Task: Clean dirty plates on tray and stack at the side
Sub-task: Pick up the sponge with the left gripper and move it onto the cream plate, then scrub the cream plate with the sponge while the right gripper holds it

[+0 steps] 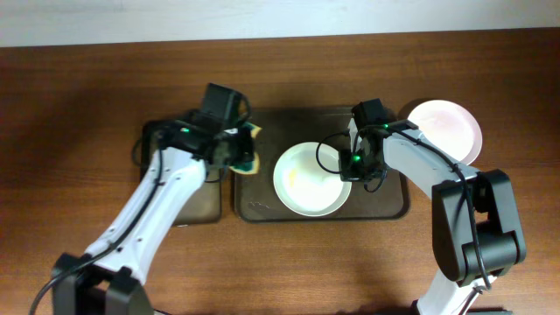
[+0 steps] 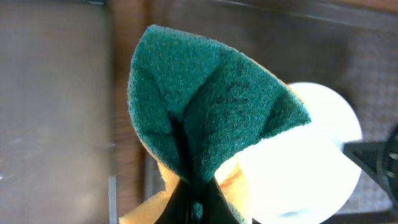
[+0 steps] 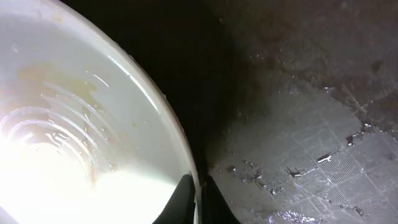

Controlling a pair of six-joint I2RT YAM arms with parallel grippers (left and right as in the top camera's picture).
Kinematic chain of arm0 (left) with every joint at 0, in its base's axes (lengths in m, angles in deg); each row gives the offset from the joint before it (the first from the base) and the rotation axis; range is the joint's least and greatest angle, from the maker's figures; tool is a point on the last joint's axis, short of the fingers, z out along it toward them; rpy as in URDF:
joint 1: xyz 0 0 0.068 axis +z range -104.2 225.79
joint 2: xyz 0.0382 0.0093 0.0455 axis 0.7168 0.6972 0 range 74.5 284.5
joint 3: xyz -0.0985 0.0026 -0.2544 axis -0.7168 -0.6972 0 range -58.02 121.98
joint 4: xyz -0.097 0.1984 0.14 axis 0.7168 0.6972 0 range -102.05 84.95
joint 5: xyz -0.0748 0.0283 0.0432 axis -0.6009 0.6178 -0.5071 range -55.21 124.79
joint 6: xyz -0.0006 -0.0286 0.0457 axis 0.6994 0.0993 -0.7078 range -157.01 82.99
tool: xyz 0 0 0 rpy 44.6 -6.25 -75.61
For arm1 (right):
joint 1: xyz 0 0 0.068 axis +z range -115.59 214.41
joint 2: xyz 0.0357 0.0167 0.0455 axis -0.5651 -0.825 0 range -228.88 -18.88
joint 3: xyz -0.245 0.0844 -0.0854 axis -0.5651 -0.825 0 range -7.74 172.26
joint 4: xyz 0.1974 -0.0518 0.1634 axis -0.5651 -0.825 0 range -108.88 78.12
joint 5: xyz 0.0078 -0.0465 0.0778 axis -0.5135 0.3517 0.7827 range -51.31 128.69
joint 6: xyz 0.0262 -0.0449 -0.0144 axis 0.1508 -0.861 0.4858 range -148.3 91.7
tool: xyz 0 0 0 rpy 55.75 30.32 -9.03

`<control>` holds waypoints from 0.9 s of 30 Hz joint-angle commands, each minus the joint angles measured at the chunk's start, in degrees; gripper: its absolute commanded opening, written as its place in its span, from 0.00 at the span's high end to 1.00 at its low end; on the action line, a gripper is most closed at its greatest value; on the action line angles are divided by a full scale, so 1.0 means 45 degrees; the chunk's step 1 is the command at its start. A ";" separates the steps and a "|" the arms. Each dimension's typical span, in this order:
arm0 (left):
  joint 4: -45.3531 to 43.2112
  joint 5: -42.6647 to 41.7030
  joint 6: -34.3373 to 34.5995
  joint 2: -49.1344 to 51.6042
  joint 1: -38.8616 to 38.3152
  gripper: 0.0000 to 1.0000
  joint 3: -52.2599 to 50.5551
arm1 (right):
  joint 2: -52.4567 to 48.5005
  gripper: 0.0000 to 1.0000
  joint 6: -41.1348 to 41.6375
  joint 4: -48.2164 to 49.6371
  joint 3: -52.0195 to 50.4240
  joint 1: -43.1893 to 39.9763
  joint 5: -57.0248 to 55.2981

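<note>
Jaws of the right gripper (image 3: 198,200) are clamping tight on the right rim of a dirty plate (image 1: 306,179), one finger inside the rim and one outside. That plate is lying in the middle of the tray (image 1: 391,204), with faint yellow smears showing on its inside. The left gripper (image 2: 196,198) is pinching a folded sponge (image 2: 211,106), green face up, and hanging over the tray's left edge. From the sponge, the plate is lying just to the right and lower, so the left arm is the nearer one for wiping, and its stroke is likely needing to go rightward and down. The right gripper is standing at the far end of that stroke. A second plate (image 1: 448,129) is resting on the table (image 1: 87,87) beyond the tray's far right corner. A smaller tray (image 1: 203,203) is sitting under the left arm.
</note>
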 commanded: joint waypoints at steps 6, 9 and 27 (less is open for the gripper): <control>-0.1783 -0.2030 -0.0160 0.2191 -0.1787 1.00 -0.0087 | -0.0131 0.96 0.0097 0.0418 -0.0223 0.0087 -0.0311; -0.2380 -0.2098 -0.0015 0.2890 -0.2307 1.00 -0.0087 | -0.0131 0.96 0.0112 0.0418 -0.0223 0.0087 -0.0316; -0.4410 -0.2531 0.2817 0.4760 -0.3065 1.00 -0.0087 | -0.0131 0.96 0.0457 0.0724 -0.0238 0.0087 0.0170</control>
